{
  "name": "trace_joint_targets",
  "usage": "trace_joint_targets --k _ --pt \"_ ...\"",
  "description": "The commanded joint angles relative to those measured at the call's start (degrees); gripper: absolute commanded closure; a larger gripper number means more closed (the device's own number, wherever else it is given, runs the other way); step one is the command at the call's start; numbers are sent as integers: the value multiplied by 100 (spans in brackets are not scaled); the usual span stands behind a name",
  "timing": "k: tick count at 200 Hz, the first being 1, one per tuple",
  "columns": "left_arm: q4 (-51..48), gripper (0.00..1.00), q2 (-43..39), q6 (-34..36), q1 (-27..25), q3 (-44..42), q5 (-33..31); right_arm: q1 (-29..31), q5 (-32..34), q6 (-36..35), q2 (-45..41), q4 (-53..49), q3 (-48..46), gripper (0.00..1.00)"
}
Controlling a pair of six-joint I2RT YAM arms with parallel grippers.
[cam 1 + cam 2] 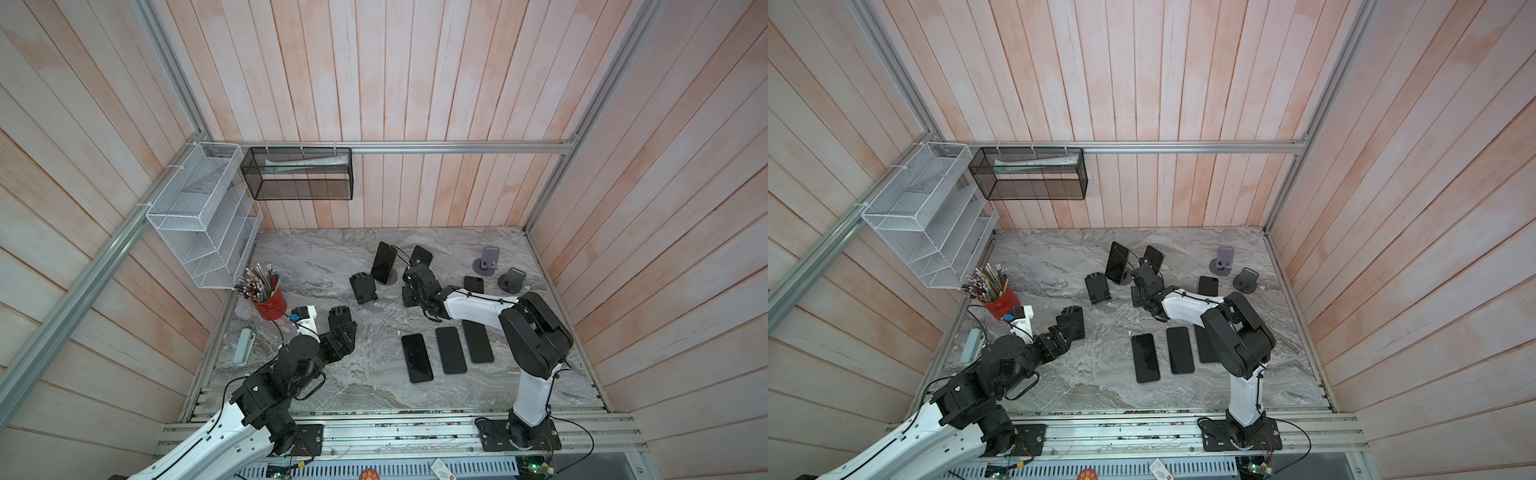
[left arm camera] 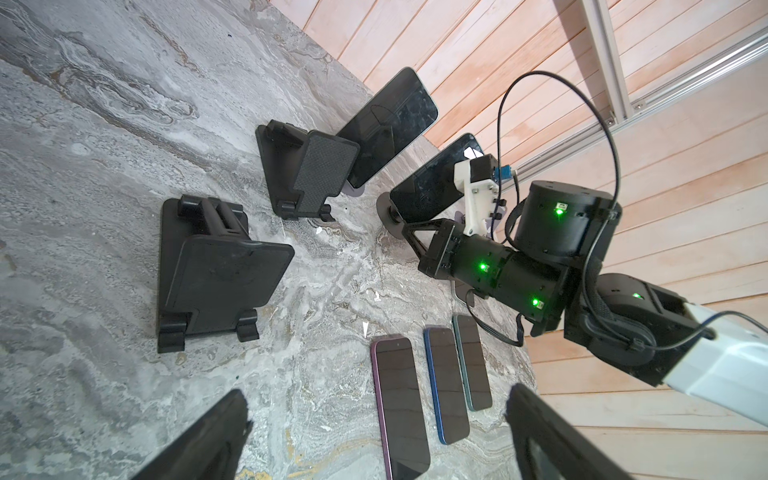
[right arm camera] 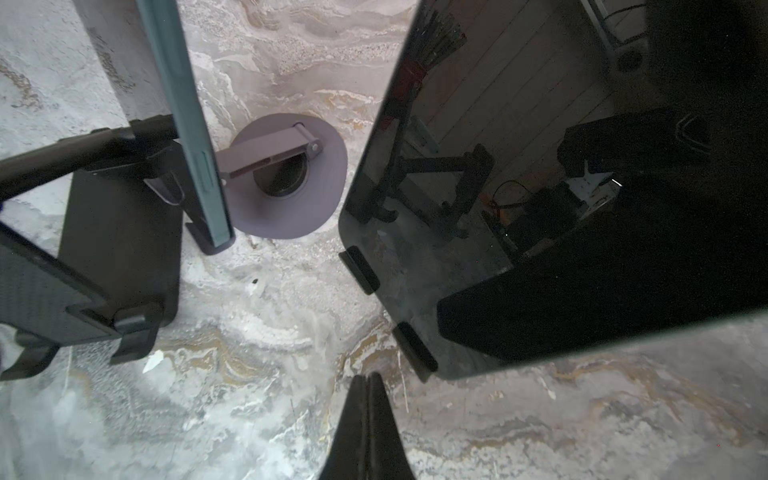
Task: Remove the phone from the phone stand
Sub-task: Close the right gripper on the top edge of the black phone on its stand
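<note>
Phone [image 1: 424, 252] leans on its stand [image 3: 360, 270] near 12 o'clock, lips holding its bottom edge. My right gripper [image 3: 368, 388], fingers together, sits there, likely to nudge it up; left gripper [image 2: 376, 411] hangs spread at 9 o'clock.

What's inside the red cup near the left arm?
The red cup holds a bunch of colored pencils, leaning and fanned out above its rim. Their lower ends and the cup's bottom are hidden by its wall.
</note>
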Motion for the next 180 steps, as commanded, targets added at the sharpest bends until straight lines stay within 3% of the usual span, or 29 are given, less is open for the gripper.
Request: trace_joint_targets --k 1,180 --pt "-17 2 8 42 26 -46 -9 33 260 -73 131 -176 188 100" --pt "136 2 201 45 25 -43 61 33 827 -202 180 -458 236 100"
